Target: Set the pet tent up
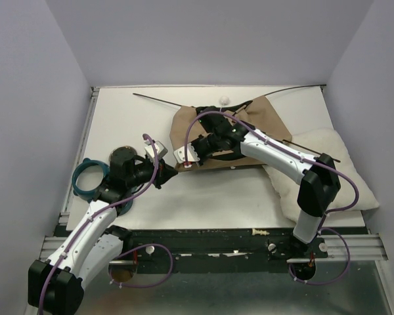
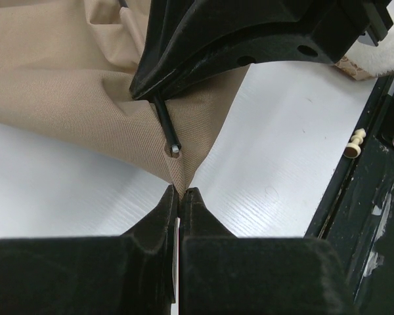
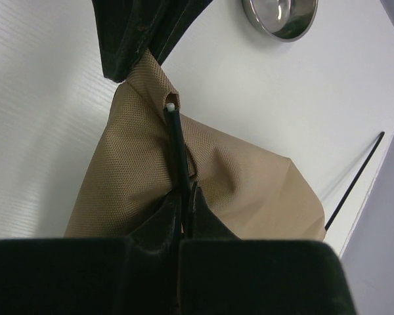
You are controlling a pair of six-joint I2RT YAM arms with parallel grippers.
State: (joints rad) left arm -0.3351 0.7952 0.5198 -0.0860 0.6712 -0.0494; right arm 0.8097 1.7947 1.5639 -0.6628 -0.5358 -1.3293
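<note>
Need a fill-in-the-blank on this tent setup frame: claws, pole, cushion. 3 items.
1. The left claw is shut on a ____ of the pet tent.
2. The right claw is shut on a thin ____ pole.
3. In the top view, the white cushion lies on the ____ side of the table.

Missing words: corner; black; right.

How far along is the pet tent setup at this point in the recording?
Early stage. Done: nothing stands yet; the pet tent lies flat on the table. In hand: the left gripper pinches a fabric corner while the right gripper holds a black pole, its tip at the corner eyelet. Remaining: seat that tip, deal with the far pole jutting out, and raise the tent.
</note>
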